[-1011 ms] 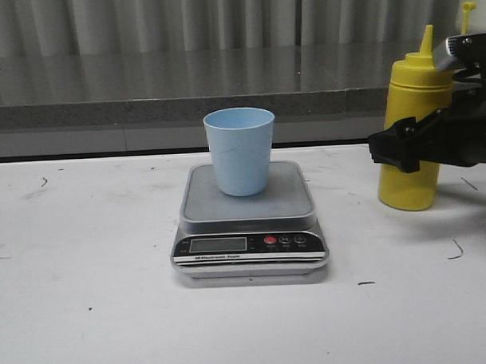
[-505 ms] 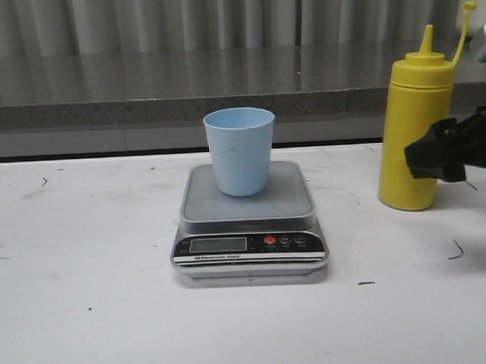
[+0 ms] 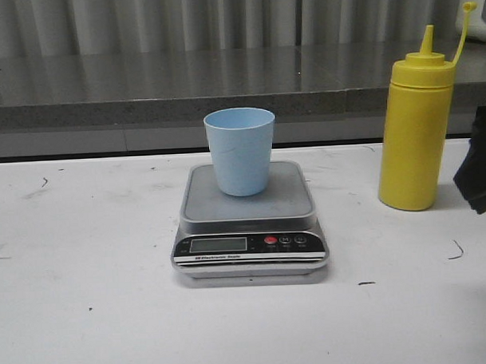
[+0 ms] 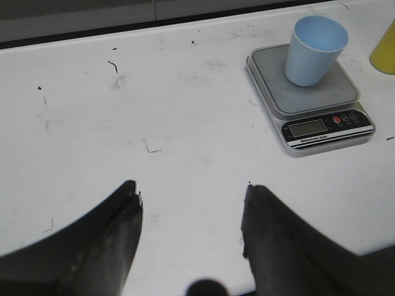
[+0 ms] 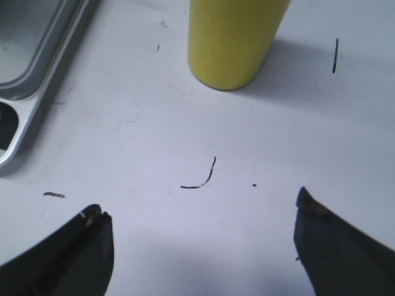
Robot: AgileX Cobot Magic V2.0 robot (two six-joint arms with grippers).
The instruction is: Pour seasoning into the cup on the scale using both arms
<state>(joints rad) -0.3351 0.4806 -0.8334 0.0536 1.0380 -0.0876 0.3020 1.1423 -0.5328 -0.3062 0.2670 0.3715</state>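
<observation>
From the front, the scale [image 3: 249,222] sits mid-table on the white table [image 3: 88,315] with the cup [image 3: 240,151] standing upright on its steel plate, toward the back of the plate, and the black panel with its display and red button facing the camera. The seasoning [image 3: 417,128] stands upright on the table to the right of the scale and well apart from it, its nozzle pointing up and the thin cap tether arcing off to the right; nothing is touching it. At the far right edge a dark piece of the right arm [image 3: 480,170] shows just beside the bottle — too little of it to read anything from this view. In the left wrist view, the left gripper [image 4: 191,213] hangs above bare table with its two fingers spread and nothing between them; the scale and cup lie well off from it, and a yellow sliver of the bottle shows at the frame edge. In the right wrist view, the right gripper [image 5: 200,237] is parted wide and holds nothing (a curved black mark lies on the table between the fingers) — the bottle's base stands beyond them, apart from both, and a corner of the scale shows to one side.
</observation>
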